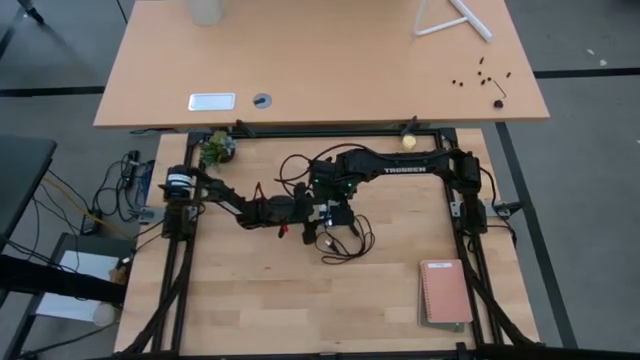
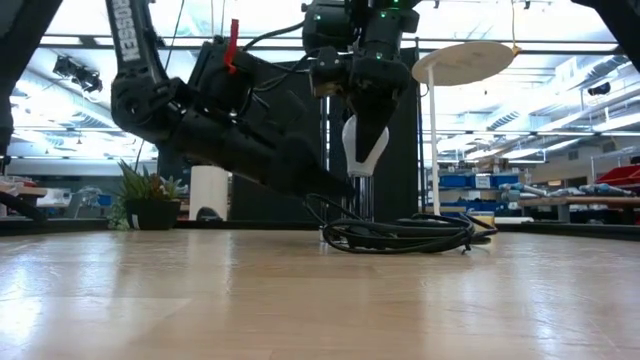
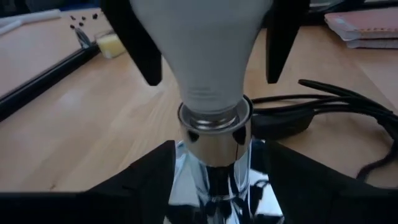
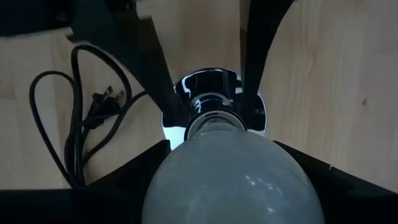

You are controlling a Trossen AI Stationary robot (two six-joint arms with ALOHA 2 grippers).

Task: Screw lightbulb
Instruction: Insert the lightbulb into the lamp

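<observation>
Lightbulb (image 3: 202, 50) stands in the chrome socket (image 3: 214, 134), clamped by the right gripper (image 2: 365, 150).
The left gripper (image 3: 214, 180), fingers apart, flanks the socket base (black cord (image 2: 400, 236) coiled just beside).

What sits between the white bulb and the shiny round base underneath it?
In the left wrist view, only the lightbulb's grey screw base and the chrome socket collar it enters; the collar rises from the round silver base, seen in the right wrist view.
</observation>
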